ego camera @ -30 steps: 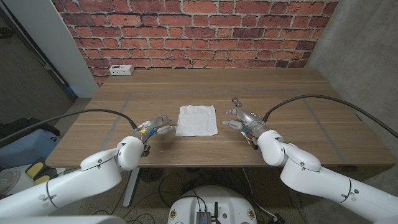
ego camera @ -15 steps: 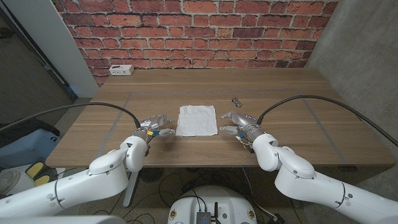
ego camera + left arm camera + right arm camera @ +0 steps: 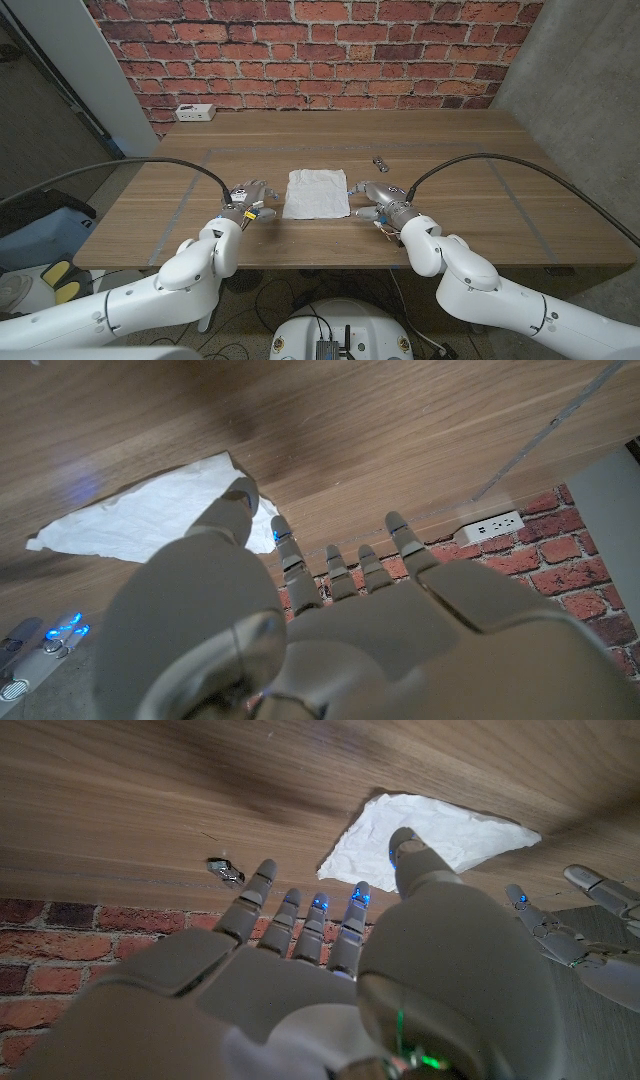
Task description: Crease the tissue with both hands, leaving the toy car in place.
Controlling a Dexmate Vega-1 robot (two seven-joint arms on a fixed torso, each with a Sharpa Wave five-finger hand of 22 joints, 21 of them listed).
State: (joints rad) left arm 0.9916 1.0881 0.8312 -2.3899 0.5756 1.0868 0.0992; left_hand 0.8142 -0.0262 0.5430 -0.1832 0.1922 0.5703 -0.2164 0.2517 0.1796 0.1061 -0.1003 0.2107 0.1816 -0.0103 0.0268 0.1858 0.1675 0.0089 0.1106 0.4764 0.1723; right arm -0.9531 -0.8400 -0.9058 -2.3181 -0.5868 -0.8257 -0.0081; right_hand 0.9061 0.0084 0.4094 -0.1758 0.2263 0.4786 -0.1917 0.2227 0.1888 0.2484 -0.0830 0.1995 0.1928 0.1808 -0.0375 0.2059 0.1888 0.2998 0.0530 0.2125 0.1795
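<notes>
A white square tissue [image 3: 316, 193] lies flat in the middle of the wooden table [image 3: 470, 150]. A small dark toy car [image 3: 380, 161] sits on the table beyond and to the right of it. My left hand [image 3: 250, 195] hovers just off the tissue's left edge with its fingers spread, holding nothing. My right hand [image 3: 375, 195] is at the tissue's right edge, fingers apart and empty. In the left wrist view my left hand [image 3: 300, 610] reaches toward the tissue [image 3: 150, 515]. The right wrist view has my right hand [image 3: 330, 960], the tissue [image 3: 430, 835] and the toy car [image 3: 226, 871].
A white power strip [image 3: 194, 112] lies at the table's far left corner, against the brick wall [image 3: 320, 50]. Faint tape lines mark a rectangle on the tabletop. A black cable arches over each arm.
Both hands have moved inward to the tissue's side edges. The right hand has come away from the toy car, which now stands uncovered. The tissue has not moved.
</notes>
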